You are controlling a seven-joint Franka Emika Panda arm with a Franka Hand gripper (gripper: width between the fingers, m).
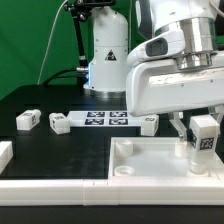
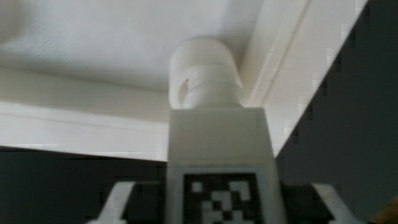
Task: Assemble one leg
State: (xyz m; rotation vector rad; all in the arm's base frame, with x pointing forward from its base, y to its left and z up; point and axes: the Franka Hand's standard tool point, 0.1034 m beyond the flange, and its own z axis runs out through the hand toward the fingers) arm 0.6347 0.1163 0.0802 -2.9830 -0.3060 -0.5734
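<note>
My gripper [image 1: 202, 140] is shut on a leg [image 1: 205, 134], a stubby white block with a black-and-white tag, at the exterior view's right. It holds the leg upright over the near right corner of the large white square panel [image 1: 150, 165]. In the wrist view the leg [image 2: 219, 150] fills the middle between my fingers [image 2: 125, 200], its rounded end pointing at the panel's corner [image 2: 107, 60]. Three more legs lie on the black table: two at the left [image 1: 28, 120] [image 1: 60, 124] and one beside the marker board [image 1: 148, 121].
The marker board [image 1: 105, 119] lies at the back centre of the table. A white block [image 1: 4, 155] sits at the left edge. A white frame rail [image 1: 60, 189] runs along the front. The arm's base [image 1: 105, 60] stands behind.
</note>
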